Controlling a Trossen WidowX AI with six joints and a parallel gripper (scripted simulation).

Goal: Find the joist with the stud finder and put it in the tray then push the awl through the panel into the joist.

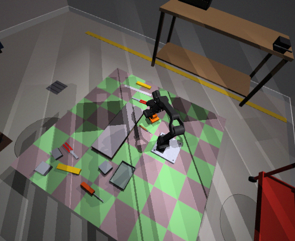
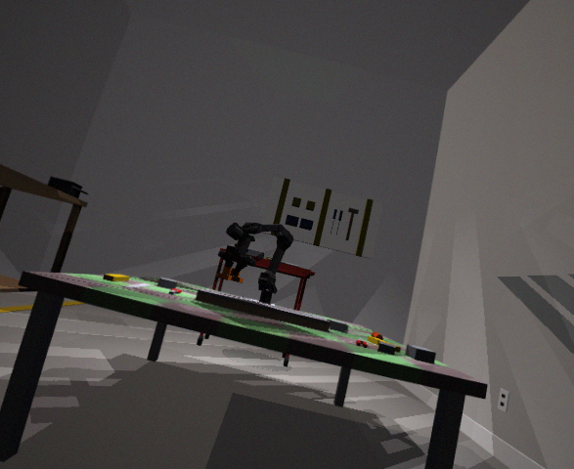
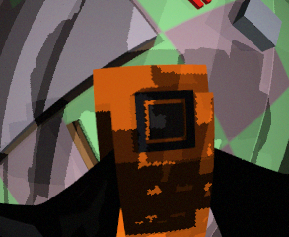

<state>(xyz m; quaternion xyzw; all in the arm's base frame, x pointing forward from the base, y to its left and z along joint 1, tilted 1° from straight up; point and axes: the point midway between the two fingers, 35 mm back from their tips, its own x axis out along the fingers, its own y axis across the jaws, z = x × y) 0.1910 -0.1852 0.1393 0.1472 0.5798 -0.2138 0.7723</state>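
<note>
My gripper [image 1: 152, 115] [image 2: 232, 271] [image 3: 157, 151] is shut on the orange stud finder [image 1: 154, 119] [image 2: 234, 277] [image 3: 154, 79], which has a dark square window on top. In the exterior view it hangs a little above the table. The floor panel [image 1: 111, 134] [image 2: 261, 306] [image 3: 16, 89] is a long grey board lying beside it. The awl [image 1: 142, 127] [image 3: 84, 144] lies between the panel and the arm's base, its wooden handle towards the panel; the wrist view shows only part of it. The shallow tray [image 1: 122, 174] holds nothing visible. The joist is hidden.
A grey block [image 1: 105, 167] [image 3: 264, 25] sits between panel and tray. An orange screwdriver [image 1: 87, 188], a yellow bar [image 1: 68, 168], red-handled pliers [image 1: 69, 148] and more grey blocks lie beyond. A red-handled tool [image 1: 142, 102], a pale strip [image 1: 136, 90] and another yellow bar [image 1: 143, 85] lie behind the gripper.
</note>
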